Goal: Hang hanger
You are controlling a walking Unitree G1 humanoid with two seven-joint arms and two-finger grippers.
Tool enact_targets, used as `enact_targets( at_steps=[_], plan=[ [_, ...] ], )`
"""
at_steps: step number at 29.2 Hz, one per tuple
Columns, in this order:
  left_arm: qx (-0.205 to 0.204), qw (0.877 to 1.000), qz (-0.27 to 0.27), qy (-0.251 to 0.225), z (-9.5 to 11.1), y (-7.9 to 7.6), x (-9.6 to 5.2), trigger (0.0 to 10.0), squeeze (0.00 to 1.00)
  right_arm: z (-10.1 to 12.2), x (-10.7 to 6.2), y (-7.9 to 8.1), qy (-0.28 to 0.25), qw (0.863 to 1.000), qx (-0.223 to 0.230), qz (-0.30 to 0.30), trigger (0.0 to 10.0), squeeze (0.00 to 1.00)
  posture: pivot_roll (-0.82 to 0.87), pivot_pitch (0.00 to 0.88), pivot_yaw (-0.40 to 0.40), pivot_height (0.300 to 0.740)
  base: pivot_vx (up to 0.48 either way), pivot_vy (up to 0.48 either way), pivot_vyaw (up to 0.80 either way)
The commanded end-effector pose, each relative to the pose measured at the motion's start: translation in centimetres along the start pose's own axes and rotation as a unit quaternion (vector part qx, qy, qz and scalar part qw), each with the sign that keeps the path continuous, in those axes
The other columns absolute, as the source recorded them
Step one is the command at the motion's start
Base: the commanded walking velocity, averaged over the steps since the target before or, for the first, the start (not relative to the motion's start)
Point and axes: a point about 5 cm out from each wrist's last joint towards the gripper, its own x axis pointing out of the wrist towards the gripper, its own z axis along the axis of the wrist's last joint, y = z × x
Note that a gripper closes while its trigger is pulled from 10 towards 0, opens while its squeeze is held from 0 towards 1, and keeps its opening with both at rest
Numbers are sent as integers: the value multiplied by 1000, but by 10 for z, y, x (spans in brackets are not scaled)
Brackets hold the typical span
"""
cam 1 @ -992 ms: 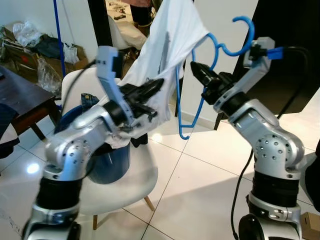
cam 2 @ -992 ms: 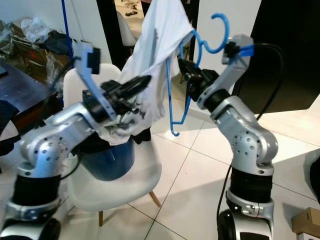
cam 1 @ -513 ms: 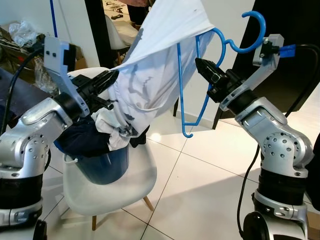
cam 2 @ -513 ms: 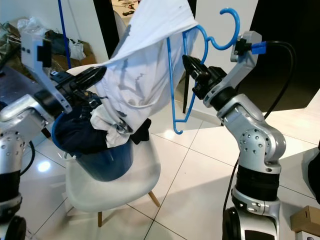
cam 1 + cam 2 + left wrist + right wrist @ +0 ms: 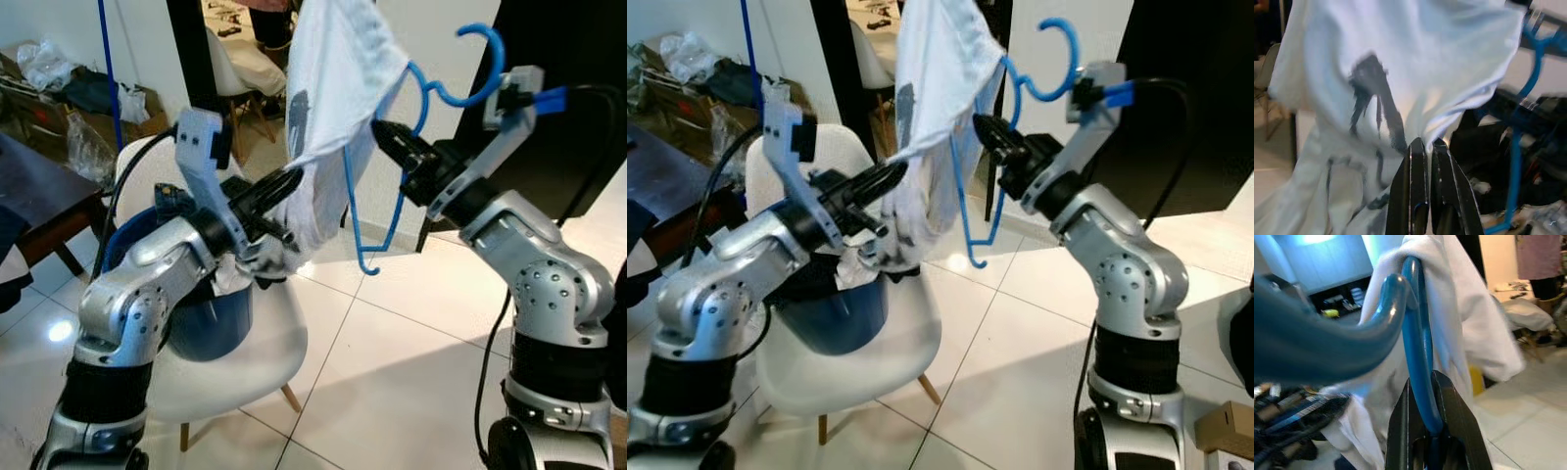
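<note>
I'm holding the blue hanger [image 5: 411, 127] up in front of me with my right gripper [image 5: 387, 137], jaws clamped tight on one of its arms, the hook curling up above my wrist toward the dark panel [image 5: 578, 108] behind. My left gripper [image 5: 284, 184] is pinching a fold of the white shirt [image 5: 338, 59], fingers closed almost flat on the cloth, as the left wrist view shows plainly. Half a second ago that shirt was stretched out wide and taut away to my left; now I'm bringing the left arm back in toward the hanger and the cloth is bunching, hanging narrower and slacker off the hanger's shoulder. I'm judging that as the dressing step easing off: the shirt is draped over one side of the hanger but not squarely seated, so the hanging itself is not yet begun. The lower hem is trailing down toward the blue bucket [image 5: 211, 318] of laundry sitting on the white chair [image 5: 265, 362], and my left forearm is passing close over the bucket's rim, so that's the edge I'm watching. The hanger's lower bar is swinging free beside the chair's back, with open tiled floor [image 5: 392, 372] below and to my right. A second white chair [image 5: 240, 69] and a dark doorframe [image 5: 191, 49] are standing well back behind the shirt, so they aren't crowding it. Upward looks open for lifting the hook.
</note>
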Motion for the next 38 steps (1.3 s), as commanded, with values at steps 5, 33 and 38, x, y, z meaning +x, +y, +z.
enact_targets(
  at_steps=[5,33,38],
  plan=[
    [-2,1000,-11,-6,5,2,-5,10000,1000,2,1,4,-7,1000,-29,11,10000,0,8,34,5,740,0,0,0],
    [381,852,-301,193,122,-1,-52,10000,0,-28,-47,10,156,910,-267,276,10000,0,56,0,19,740,0,0,0],
    [390,791,-369,293,109,2,-55,10000,0,-27,-42,21,152,894,-282,313,10000,0,53,0,32,740,0,0,0]
  ],
)
